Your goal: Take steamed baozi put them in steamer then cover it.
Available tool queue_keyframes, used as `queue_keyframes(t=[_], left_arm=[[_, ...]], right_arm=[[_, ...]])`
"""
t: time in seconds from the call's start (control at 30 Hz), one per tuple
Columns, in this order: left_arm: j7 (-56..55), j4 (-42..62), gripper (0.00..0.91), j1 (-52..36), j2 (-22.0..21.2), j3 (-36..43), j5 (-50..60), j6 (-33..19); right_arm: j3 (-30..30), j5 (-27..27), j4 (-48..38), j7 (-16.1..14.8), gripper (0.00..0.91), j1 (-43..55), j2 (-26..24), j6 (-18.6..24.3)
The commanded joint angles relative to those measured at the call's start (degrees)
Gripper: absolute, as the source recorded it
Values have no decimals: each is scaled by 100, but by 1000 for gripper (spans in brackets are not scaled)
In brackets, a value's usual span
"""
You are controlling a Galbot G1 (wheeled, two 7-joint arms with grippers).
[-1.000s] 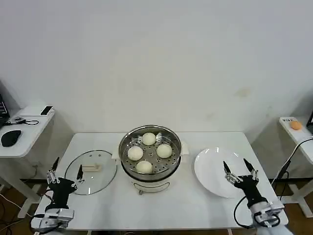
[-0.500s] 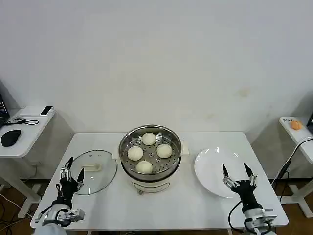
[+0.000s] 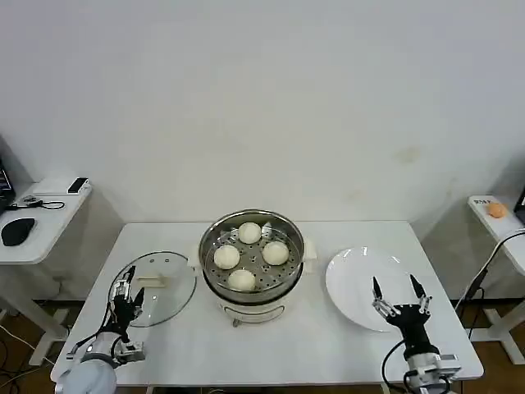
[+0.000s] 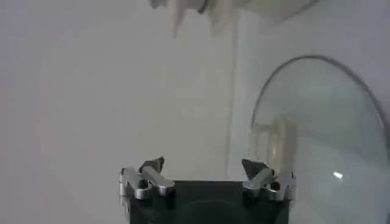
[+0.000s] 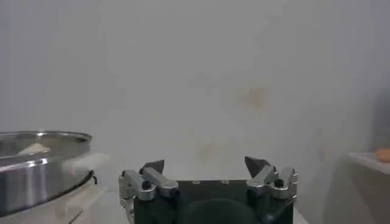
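Baozi [image 3: 249, 232]: all four are seated in the steamer [image 3: 252, 287].
Lid [image 3: 153, 287]: left on the surface, beside it.
Left gripper [image 3: 126, 293]: fingers wide, above lid.
Right gripper [image 3: 397, 295]: fingers wide, empty.
Left: covering.

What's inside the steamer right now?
Four steamed baozi sit on the perforated tray inside the steamer, spaced apart and uncovered. The glass lid lies on the table beside it. What is below the tray cannot be seen.
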Motion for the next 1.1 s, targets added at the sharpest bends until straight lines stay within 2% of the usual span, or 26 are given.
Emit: queue_keyframes(t=[0.03,1.1], left_arm=[[124,488,907,-422,123,170,193,-9],[-47,1591,907,-1396,82,778,22,-52]], right_arm=[[-57,-156,-57,48,907,24,91,23],[76,-456,-128,87,907,-143,443,167]])
